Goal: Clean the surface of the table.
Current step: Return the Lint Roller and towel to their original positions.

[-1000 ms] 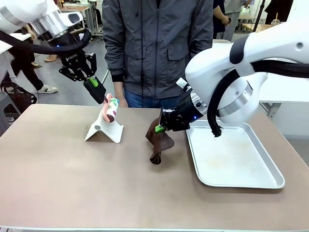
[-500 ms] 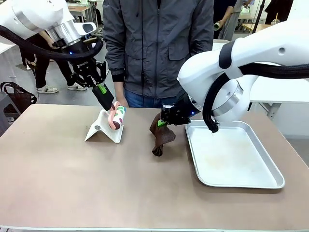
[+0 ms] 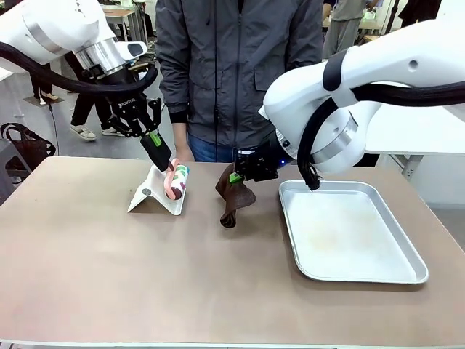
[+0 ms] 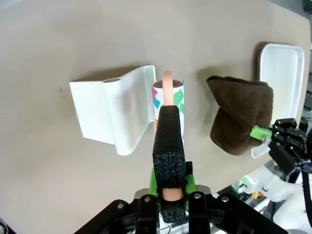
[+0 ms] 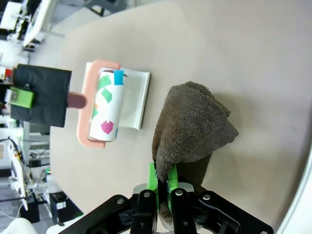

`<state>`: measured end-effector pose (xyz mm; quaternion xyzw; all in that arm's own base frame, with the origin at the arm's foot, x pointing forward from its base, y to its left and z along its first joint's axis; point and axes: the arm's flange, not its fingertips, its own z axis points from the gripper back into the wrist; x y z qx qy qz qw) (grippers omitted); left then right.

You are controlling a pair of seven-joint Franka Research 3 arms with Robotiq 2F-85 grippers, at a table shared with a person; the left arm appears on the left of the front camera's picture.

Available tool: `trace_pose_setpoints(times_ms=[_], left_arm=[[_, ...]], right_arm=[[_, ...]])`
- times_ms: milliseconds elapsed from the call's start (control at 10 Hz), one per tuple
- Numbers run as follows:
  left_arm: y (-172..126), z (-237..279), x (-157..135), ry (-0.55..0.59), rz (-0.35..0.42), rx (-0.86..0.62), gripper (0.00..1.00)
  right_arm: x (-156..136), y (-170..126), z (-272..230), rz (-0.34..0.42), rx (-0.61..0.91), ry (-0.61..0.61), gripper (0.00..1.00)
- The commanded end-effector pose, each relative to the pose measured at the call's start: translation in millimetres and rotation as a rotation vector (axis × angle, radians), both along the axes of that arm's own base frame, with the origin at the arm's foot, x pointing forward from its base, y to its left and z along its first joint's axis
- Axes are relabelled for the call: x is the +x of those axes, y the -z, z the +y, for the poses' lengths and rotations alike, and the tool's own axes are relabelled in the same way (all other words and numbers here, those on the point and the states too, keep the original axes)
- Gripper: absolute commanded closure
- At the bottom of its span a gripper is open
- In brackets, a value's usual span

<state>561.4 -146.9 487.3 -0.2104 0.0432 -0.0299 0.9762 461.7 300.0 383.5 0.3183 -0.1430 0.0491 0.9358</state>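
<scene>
The counter (image 3: pixel 109 276) lies directly beneath both tools, its brownish top spanning the front view.

**Tool state.** The left tool (image 3: pixel 161 155) is clamped on the handle of a lint roller (image 3: pixel 176 182), which projects ahead of its fingertips. The roller drum rests on or just above a white stand (image 3: pixel 156 195); contact cannot be confirmed. The right tool (image 3: pixel 234 177) is closed on the upper fold of a brown cloth (image 3: pixel 234 203), which hangs below it with its lower end at or near the counter.

**Hazards.**
- If the left tool lifts at an angle, the drum may catch the stand and drag or tip it.
- Only a fold of cloth is pinched; a firm wiping stroke may pull it free.
- A metal tray (image 3: pixel 349 233) lies just beside the right tool; a sideways stroke may strike its rim.
- A person (image 3: pixel 240 73) stands beyond both tools.

**Limits of view.** The right arm hides a bit of the tray's far edge. No dirt is discernible on the counter.
</scene>
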Motion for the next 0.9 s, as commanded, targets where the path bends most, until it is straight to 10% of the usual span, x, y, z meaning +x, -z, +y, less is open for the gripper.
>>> trace_pose_setpoints(times_ms=[0,800], left_arm=[[5,-5,-2,-0.022,0.013,0.007,0.78],[17,-1,-8,-0.121,-0.052,0.018,0.78]], right_arm=[[12,10,-1,0.019,-0.03,-0.016,0.91],[17,25,-13,0.119,-0.088,0.009,0.91]])
